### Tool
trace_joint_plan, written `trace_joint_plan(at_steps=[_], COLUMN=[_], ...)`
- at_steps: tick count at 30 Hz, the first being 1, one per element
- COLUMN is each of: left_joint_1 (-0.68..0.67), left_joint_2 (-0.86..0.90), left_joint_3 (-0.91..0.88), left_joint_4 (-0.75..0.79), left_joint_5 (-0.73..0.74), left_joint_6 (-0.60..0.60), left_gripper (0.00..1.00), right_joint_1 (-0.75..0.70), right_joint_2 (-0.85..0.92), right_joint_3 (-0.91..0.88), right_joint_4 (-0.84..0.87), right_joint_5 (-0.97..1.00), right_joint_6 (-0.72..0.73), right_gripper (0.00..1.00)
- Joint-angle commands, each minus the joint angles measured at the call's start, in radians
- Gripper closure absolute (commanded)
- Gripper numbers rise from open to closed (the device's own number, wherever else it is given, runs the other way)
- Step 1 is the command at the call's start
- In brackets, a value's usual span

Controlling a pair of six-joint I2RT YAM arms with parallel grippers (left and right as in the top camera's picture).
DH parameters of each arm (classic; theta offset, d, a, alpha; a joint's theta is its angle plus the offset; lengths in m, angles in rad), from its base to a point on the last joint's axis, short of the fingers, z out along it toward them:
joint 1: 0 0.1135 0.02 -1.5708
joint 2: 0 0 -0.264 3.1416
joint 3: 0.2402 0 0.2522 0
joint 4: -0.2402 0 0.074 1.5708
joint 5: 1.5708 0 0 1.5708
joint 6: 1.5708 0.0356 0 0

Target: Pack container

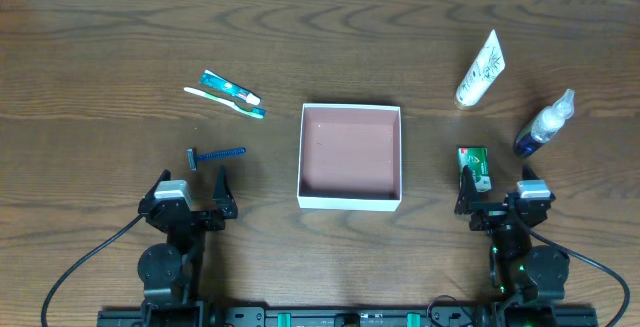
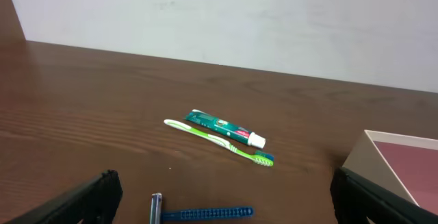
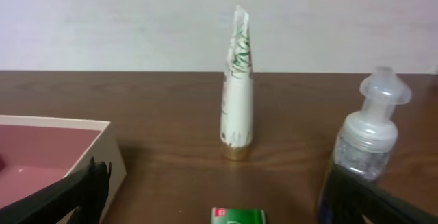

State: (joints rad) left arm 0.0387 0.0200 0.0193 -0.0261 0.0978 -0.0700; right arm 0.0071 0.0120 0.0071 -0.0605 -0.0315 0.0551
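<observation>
Both claws are released and hold nothing: the left gripper (image 1: 192, 180) hangs between 8 and 9 o'clock from the square, shallow white-walled container with the pinkish-brown floor (image 1: 350, 203), and the right gripper (image 1: 496, 187) at 4 o'clock. The container sits at the table's centre, empty, so packing has not begun. The main risk seems to be the container's thin walls: a finger or an item catching the rim could shove the light box. The thin blue plastic razor (image 1: 216, 155), at 9 o'clock and just ahead of the left gripper, lies flat, so fingers may scrape the wood or slip off it. At 10 o'clock the green toothpaste tube with a white cap (image 1: 230, 87) touches the white-and-green toothbrush (image 1: 225, 101); pinching one could drag the other. On the right, the small green box (image 1: 474, 165) lies at 3 o'clock beside the gripper's inner finger. The dark blue spray bottle with a clear cap (image 1: 545, 124) stands near its outer side and could be knocked over. The tall white tube (image 1: 481, 68) at 2 o'clock stands on its cap and looks easy to topple. Nothing blocks the container's open top.
</observation>
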Motion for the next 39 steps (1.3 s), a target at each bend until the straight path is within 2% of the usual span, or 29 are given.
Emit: trace_joint_plan(at_steps=[1,12,17,22,26,31,39], left_joint_1=[0.005,0.005,0.005,0.005,0.005,0.005,0.005], left_joint_2=[0.004,0.004,0.004,0.004,0.004,0.004,0.004], left_joint_3=[-0.015,-0.015,-0.015,-0.015,-0.015,-0.015,-0.015], left_joint_4=[-0.037,-0.037,-0.037,-0.037,-0.037,-0.037,-0.037], left_joint_5=[0.011,0.011,0.011,0.011,0.011,0.011,0.011], left_joint_6=[0.014,0.014,0.014,0.014,0.014,0.014,0.014], left_gripper=[0.02,0.02,0.02,0.02,0.02,0.02,0.02], right_joint_1=[0.019,0.019,0.019,0.018,0.018,0.018,0.015], right_joint_2=[-0.005,-0.005,-0.005,0.032,0.185,0.504,1.070], right_joint_3=[-0.002,-0.002,-0.002,0.058,0.242,0.570,1.181], right_joint_4=[-0.011,-0.007,0.083,0.169,0.133,0.040,-0.339], right_joint_5=[0.034,0.079,-0.092,-0.104,-0.103,-0.100,-0.131], right_joint_6=[-0.019,-0.036,-0.005,0.026,-0.006,-0.092,-0.106], right_gripper=[0.01,0.01,0.01,0.01,0.01,0.01,0.01])
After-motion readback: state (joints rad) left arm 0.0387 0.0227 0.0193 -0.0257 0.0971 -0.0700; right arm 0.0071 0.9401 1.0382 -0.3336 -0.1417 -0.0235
